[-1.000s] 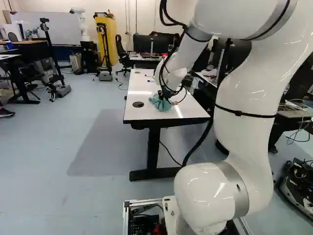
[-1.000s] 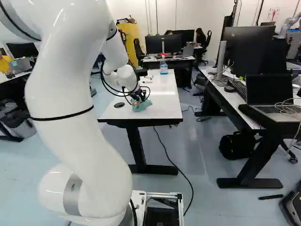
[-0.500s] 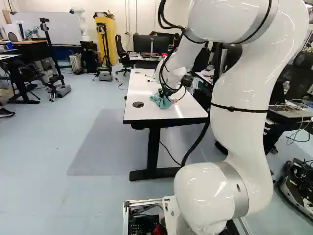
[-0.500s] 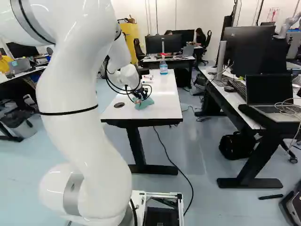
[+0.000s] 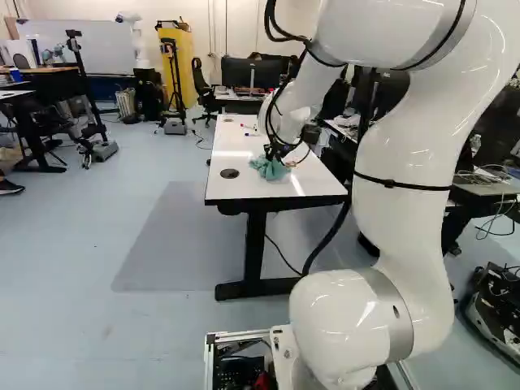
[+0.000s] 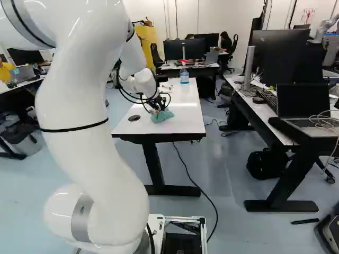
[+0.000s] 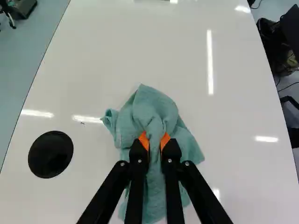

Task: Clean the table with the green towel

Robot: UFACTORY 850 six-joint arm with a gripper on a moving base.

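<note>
In the right base view my gripper [image 6: 159, 110] reaches down to the table's near half, onto the green towel [image 6: 162, 116]. The wrist view shows the gripper [image 7: 154, 140] with both orange pads pinching a fold of the crumpled towel [image 7: 156, 109] between them. Loose cloth spreads around the fingers and lies on the white tabletop [image 7: 187, 56]. In the left base view the towel [image 5: 269, 168] sits right of the black round disc [image 5: 230, 173] in the tabletop.
Markers [image 5: 248, 126] and a spray bottle [image 6: 184, 74] stand or lie toward the table's far end. A desk with monitors and a laptop [image 6: 304, 108] is to the right. Behind at the left of the left base view is another robot [image 5: 134, 36].
The arm has swayed slightly sideways and back, its upper links shifting in both base views. The towel, still gripped, has slid a little on the tabletop. The base has not moved.
</note>
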